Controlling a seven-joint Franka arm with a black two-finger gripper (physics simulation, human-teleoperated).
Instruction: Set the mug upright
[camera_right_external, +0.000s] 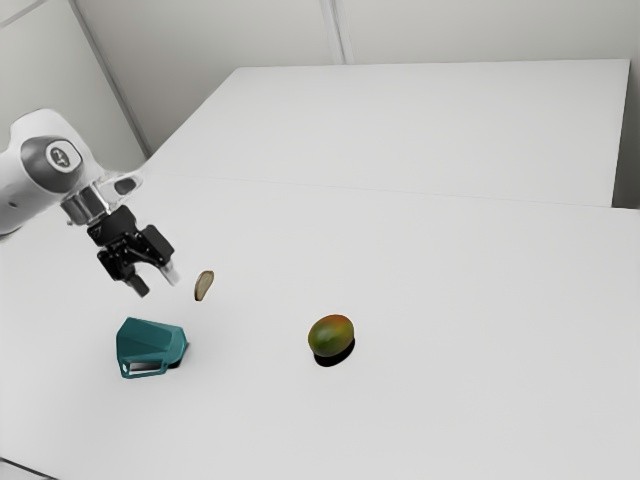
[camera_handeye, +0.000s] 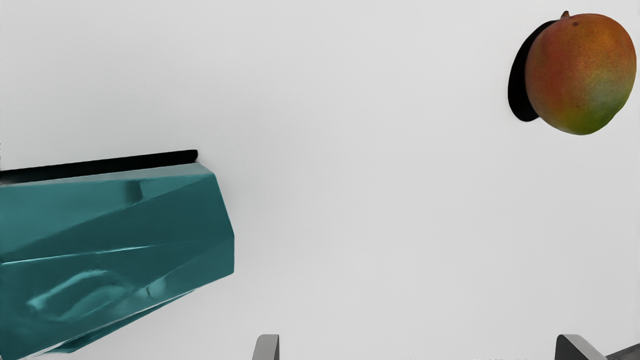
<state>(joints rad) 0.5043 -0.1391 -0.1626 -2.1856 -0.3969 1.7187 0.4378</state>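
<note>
Exterior view: faceted teal mug (camera_right_external: 148, 338) on side; end effector (camera_right_external: 156, 283) wide open, empty.

Glossy mug (camera_handeye: 125, 225), smooth fruit (camera_handeye: 582, 75), matt tabletop (camera_handeye: 375, 175).
Mug: faceted, hard, ceramic or plastic, can't tell; sharp highlights along creases. Fruit: waxy skin, finely speckled, soft sheen. Tabletop: smooth, even, material unclear. Arm (camera_right_external: 28, 165): smooth white shell, plastic look, metallic-looking silver wrist collar (camera_right_external: 87, 205). Gripper (camera_right_external: 157, 282): black body, hard, plastic or metal.
</note>
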